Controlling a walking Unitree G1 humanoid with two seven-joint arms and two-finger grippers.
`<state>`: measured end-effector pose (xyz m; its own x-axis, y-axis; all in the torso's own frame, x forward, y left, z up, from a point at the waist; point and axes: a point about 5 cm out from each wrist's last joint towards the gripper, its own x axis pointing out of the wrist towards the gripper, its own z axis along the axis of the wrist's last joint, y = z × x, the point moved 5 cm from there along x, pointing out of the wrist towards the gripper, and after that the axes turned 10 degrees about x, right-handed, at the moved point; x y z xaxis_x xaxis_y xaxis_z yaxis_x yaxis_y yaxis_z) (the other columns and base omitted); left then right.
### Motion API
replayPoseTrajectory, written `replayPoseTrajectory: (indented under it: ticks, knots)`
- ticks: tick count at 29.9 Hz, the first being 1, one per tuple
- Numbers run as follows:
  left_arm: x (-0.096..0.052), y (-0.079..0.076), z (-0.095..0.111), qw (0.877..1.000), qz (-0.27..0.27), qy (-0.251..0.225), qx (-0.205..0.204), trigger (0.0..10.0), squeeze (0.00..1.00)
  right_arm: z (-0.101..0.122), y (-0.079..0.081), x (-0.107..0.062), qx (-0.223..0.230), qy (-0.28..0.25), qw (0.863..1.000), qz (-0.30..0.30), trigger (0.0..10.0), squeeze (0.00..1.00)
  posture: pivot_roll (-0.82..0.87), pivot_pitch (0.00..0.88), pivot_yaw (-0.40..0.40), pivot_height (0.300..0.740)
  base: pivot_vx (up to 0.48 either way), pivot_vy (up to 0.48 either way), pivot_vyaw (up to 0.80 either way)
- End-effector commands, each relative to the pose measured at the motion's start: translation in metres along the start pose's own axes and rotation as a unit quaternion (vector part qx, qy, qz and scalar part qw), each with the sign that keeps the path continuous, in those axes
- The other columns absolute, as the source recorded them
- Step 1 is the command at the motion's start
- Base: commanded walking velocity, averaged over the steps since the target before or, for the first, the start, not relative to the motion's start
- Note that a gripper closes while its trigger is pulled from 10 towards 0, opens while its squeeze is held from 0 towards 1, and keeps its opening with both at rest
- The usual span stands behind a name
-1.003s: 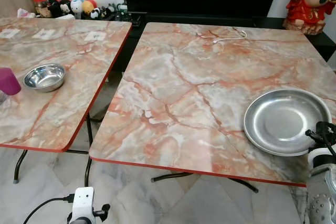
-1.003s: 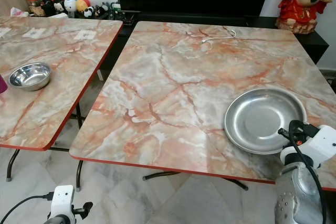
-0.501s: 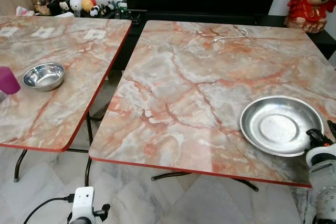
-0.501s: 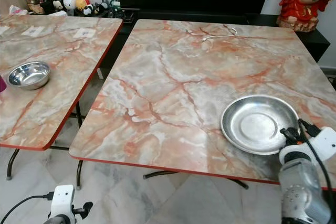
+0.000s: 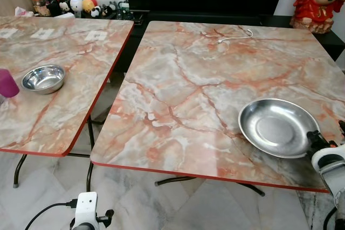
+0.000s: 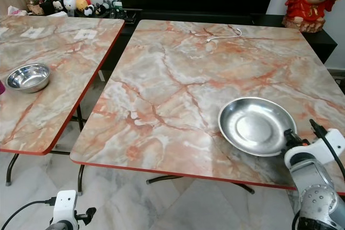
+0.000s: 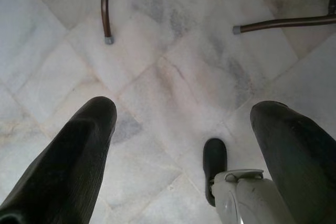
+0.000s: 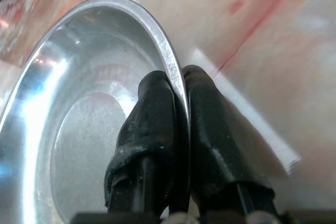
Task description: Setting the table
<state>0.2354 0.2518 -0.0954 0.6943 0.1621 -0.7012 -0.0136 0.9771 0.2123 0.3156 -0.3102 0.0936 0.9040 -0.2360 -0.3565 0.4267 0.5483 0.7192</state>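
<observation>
Head views. We see two marble-patterned desks side by side; the nearer desk (image 5: 183, 79) carries a steel plate (image 5: 277, 126) near its front right corner, just inside the red edge. The right gripper (image 6: 289, 138) meets the plate at its near rim. On the left desk (image 5: 48, 106) stand a small steel bowl (image 5: 43, 78) and, beside it at the picture's edge, a purple cup (image 5: 7, 82). A white cable (image 5: 235, 37) lies at the far side of the nearer desk, well apart from the plate.

Left wrist view. The left gripper (image 7: 184, 145) hangs idle over the tiled floor (image 7: 173, 66), its fingers spread wide, grasping nothing.

Right wrist view. The two black fingers (image 8: 152, 124) are clenched on the plate's rim (image 8: 168, 61), one inside the dish, one outside.

Risk, as we judge it. The hold is a thin pinch on a smooth metal lip, far from the plate's centre. A quick lift or swing could let the plate pivot or slip out, and because it sits close to the front edge, a dragged plate could slide off onto the floor.
</observation>
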Motion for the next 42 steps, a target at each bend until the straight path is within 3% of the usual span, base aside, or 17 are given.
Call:
replayPoseTrajectory:
  ticks: [1, 13, 19, 20, 21, 22, 23, 27, 28, 29, 34, 35, 36, 37, 42]
  knots:
    - [0.000, -0.001, -0.004, 1.000, -0.003, 0.008, 0.005, 10.0, 0.00, 0.002, 0.001, -0.004, -0.016, 0.001, 1.000, 0.006, 10.0, 0.00, 0.03, 0.028, -0.029, 0.740, 0.000, 0.000, 0.00]
    - [-0.001, -0.001, -0.006, 1.000, -0.004, 0.011, 0.005, 10.0, 0.00, -0.006, -0.017, -0.011, -0.054, 0.035, 0.998, -0.025, 10.0, 0.00, 0.03, 0.025, -0.030, 0.740, 0.000, 0.000, 0.00]
    - [-0.001, -0.001, -0.007, 1.000, -0.003, 0.012, 0.005, 10.0, 0.00, -0.007, -0.008, -0.009, -0.046, 0.037, 0.998, -0.003, 10.0, 0.00, 0.03, 0.024, -0.030, 0.740, 0.000, 0.000, 0.00]
    - [-0.001, -0.001, -0.007, 1.000, -0.003, 0.012, 0.005, 10.0, 0.00, -0.008, -0.005, -0.009, -0.046, 0.038, 0.998, 0.002, 10.0, 0.12, 0.03, 0.024, -0.030, 0.740, 0.000, 0.000, 0.00]
    - [-0.001, -0.001, -0.007, 1.000, -0.003, 0.012, 0.004, 10.0, 0.00, -0.009, -0.003, -0.009, -0.049, 0.041, 0.998, 0.007, 10.0, 0.81, 0.04, 0.024, -0.030, 0.740, 0.000, 0.000, 0.00]
    - [-0.001, -0.001, -0.007, 1.000, -0.003, 0.012, 0.004, 10.0, 0.00, -0.009, -0.002, -0.009, -0.051, 0.042, 0.998, 0.007, 10.0, 0.81, 0.04, 0.024, -0.030, 0.740, 0.000, 0.000, 0.00]
    - [-0.001, -0.001, -0.007, 1.000, -0.003, 0.012, 0.004, 10.0, 0.00, -0.009, -0.002, -0.008, -0.053, 0.043, 0.998, 0.007, 10.0, 1.00, 0.04, 0.024, -0.031, 0.740, 0.000, 0.000, 0.00]
    - [-0.001, -0.001, -0.006, 1.000, -0.003, 0.011, 0.004, 10.0, 0.00, -0.010, -0.003, -0.007, -0.059, 0.044, 0.997, 0.003, 10.0, 0.98, 0.04, 0.026, -0.031, 0.740, 0.000, 0.000, 0.00]
    - [-0.001, -0.001, -0.006, 1.000, -0.003, 0.011, 0.004, 10.0, 0.00, -0.010, -0.004, -0.007, -0.065, 0.044, 0.997, 0.002, 10.0, 0.78, 0.04, 0.027, -0.032, 0.740, 0.000, 0.000, 0.00]
    - [-0.001, -0.001, -0.006, 1.000, -0.003, 0.011, 0.004, 10.0, 0.00, -0.011, -0.004, -0.007, -0.072, 0.044, 0.996, 0.002, 10.0, 0.00, 0.04, 0.028, -0.031, 0.740, 0.000, 0.000, 0.00]
    - [-0.001, -0.001, -0.005, 1.000, -0.002, 0.011, 0.004, 10.0, 0.00, -0.010, -0.003, -0.007, -0.093, 0.044, 0.995, 0.001, 10.0, 0.00, 0.04, 0.031, -0.031, 0.740, 0.000, 0.000, 0.00]
    - [-0.001, -0.001, -0.005, 1.000, -0.002, 0.011, 0.004, 10.0, 0.00, -0.011, -0.003, -0.007, -0.092, 0.045, 0.995, 0.002, 10.0, 0.07, 0.04, 0.032, -0.031, 0.740, 0.000, 0.000, 0.00]
    - [-0.001, -0.001, -0.005, 1.000, -0.002, 0.011, 0.004, 10.0, 0.00, -0.011, -0.003, -0.007, -0.092, 0.045, 0.995, 0.002, 10.0, 0.07, 0.04, 0.032, -0.031, 0.740, 0.000, 0.000, 0.00]
    - [-0.001, -0.001, -0.004, 1.000, -0.002, 0.010, 0.004, 10.0, 0.00, -0.011, -0.002, -0.008, -0.095, 0.046, 0.994, 0.004, 10.0, 1.00, 0.04, 0.034, -0.031, 0.740, 0.000, 0.000, 0.00]
    - [0.000, 0.000, -0.004, 1.000, -0.001, 0.009, 0.003, 10.0, 0.00, -0.011, -0.004, -0.008, -0.118, 0.045, 0.992, -0.004, 10.0, 1.00, 0.04, 0.034, -0.032, 0.740, 0.000, 0.000, 0.00]
